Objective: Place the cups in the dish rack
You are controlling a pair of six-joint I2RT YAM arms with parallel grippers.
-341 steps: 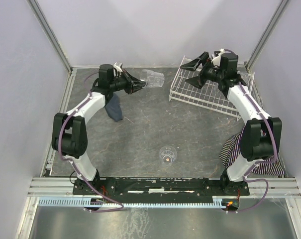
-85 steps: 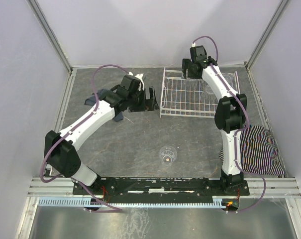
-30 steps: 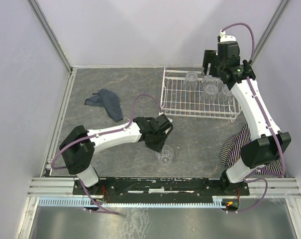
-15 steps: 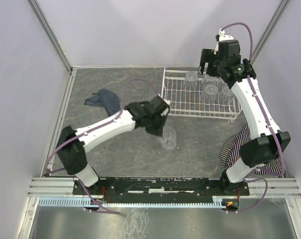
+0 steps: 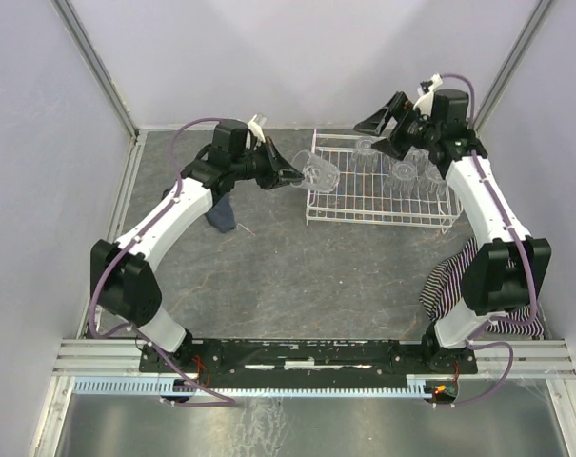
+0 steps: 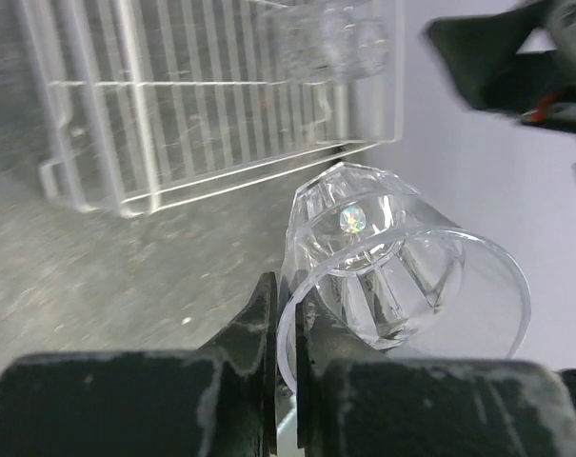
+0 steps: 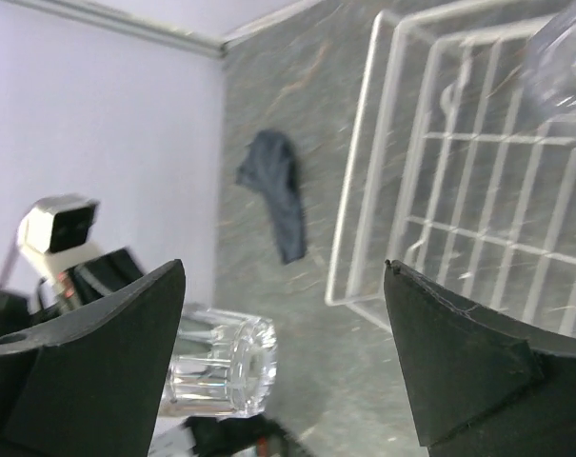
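Top external: grey table point(image 5: 268, 276), white rack point(image 5: 364, 205) at far right. Striped cloth point(image 5: 446, 276) near the right arm's base; dark cloth point(image 5: 221, 211) near the left arm.

Right gripper point(image 5: 367, 141) hovers over the rack's far edge. Its fingers point(image 7: 88, 352) are spread wide with nothing between them.

Left gripper point(image 5: 295, 177) is pinched tight on the rim of a cup point(image 5: 318, 171), fingers point(image 6: 254, 328) either side of the wall. That cup point(image 6: 392, 262) is carried on its side at the rack's left end, base toward the rack.

Other cups point(image 5: 399, 172) sit in the rack, toward its far right; count unclear.
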